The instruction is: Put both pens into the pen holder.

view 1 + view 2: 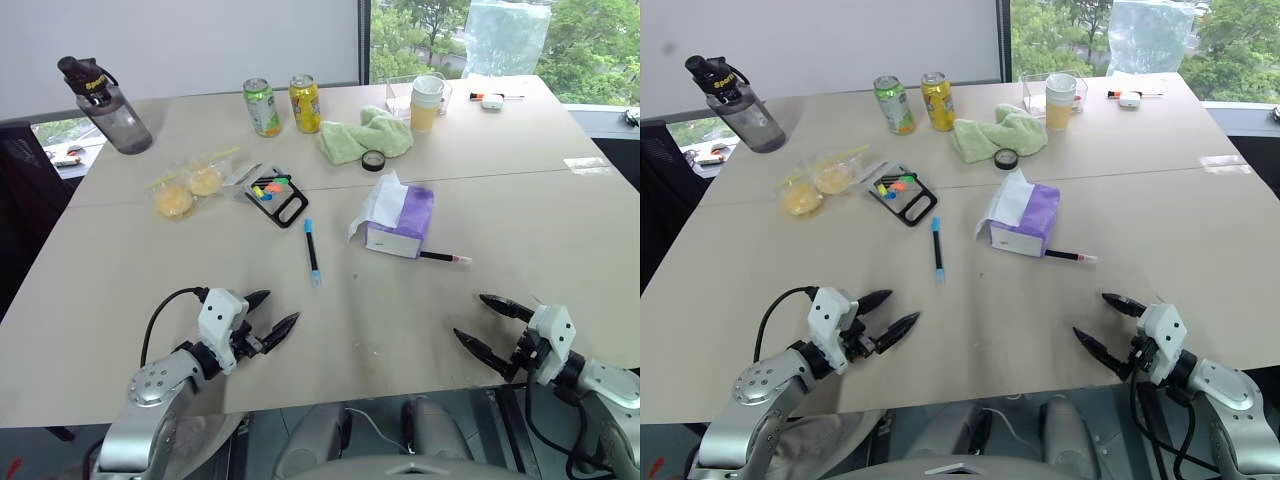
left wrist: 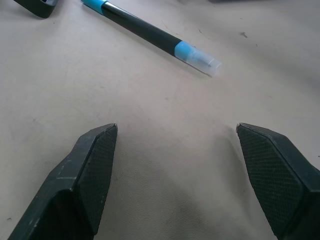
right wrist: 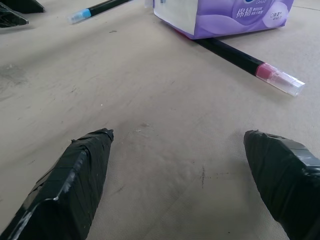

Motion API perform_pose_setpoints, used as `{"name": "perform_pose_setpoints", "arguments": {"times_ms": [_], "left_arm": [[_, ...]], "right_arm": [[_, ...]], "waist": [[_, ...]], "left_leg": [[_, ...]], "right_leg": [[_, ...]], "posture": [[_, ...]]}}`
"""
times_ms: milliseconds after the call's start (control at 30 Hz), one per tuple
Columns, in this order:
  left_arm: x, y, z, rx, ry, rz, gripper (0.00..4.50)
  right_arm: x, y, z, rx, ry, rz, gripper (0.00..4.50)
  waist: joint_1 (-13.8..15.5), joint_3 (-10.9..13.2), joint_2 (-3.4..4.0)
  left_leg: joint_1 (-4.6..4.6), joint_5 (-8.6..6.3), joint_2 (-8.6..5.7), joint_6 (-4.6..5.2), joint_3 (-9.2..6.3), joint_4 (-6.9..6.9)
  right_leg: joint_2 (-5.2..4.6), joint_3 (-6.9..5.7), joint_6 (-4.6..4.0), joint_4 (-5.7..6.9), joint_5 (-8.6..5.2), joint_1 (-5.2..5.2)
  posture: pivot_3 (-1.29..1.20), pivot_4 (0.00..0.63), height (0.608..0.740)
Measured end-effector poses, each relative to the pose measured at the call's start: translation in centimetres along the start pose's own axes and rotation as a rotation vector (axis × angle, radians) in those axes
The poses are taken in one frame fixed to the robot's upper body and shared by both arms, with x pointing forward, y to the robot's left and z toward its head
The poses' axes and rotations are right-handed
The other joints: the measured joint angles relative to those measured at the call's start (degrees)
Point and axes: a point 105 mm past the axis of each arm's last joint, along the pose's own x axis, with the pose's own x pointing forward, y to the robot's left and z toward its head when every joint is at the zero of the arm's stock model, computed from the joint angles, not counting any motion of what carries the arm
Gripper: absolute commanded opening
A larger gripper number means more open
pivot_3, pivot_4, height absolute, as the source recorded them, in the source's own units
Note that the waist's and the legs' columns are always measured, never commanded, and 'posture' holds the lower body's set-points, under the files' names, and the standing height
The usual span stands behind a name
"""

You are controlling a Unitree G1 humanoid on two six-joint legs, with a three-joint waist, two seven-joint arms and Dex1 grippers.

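Over the table (image 1: 150,280), both pens (untouched) lie before spread left hand (image 1: 272,318), right hand (image 1: 492,325).

Head eyes overlook table (image 1: 120,260); wrist cameras skim it, perhaps sharing blue pen (image 2: 150,37).

The left gripper (image 2: 175,150) gapes over bare table (image 2: 150,165) near the blue-tipped pen (image 2: 150,37).

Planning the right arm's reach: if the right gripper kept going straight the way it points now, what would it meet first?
Probably the pink-ended pen, lying across the line ahead of the open right gripper, its far end tucked under the purple tissue pack. Bare table lies between; depth is hard to judge.
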Motion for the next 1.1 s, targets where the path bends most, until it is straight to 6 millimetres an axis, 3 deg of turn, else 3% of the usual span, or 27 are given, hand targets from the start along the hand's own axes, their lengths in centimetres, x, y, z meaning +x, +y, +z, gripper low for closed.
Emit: {"name": "perform_pose_setpoints", "arguments": {"times_ms": [800, 967, 1100], "left_arm": [[0.5, 0.4, 0.2, 0.000, -0.048, -0.014, 3.92], [1.0, 0.7, 1.1, 0.040, -0.044, -0.050, 3.92], [1.8, 1.0, 4.7, 0.080, -0.120, -0.125, 3.92]], "right_arm": [[1.4, -1.1, 0.8, -0.049, -0.029, -0.015, 4.47], [3.2, -2.6, 3.2, -0.072, -0.091, -0.065, 4.47], [6.3, -3.4, 8.7, -0.216, -0.175, -0.048, 4.47]], "waist": [[0.1, 0.0, -0.01], [0.0, 0.0, -0.01], [-0.2, 0.0, -0.03]], "left_leg": [[-0.01, 0.01, 0.00, -0.02, -0.04, 0.00], [-0.05, 0.02, 0.00, -0.03, -0.04, 0.02], [-0.05, 0.03, 0.00, -0.05, -0.07, 0.02]], "right_leg": [[-0.01, -0.07, 0.00, 0.00, 0.00, 0.01], [0.01, -0.06, -0.01, 0.01, 0.01, -0.03], [0.02, -0.09, -0.01, 0.02, 0.01, -0.04]], "posture": [[0.00, 0.150, 0.740], [0.00, 0.150, 0.740], [0.00, 0.150, 0.740]]}}
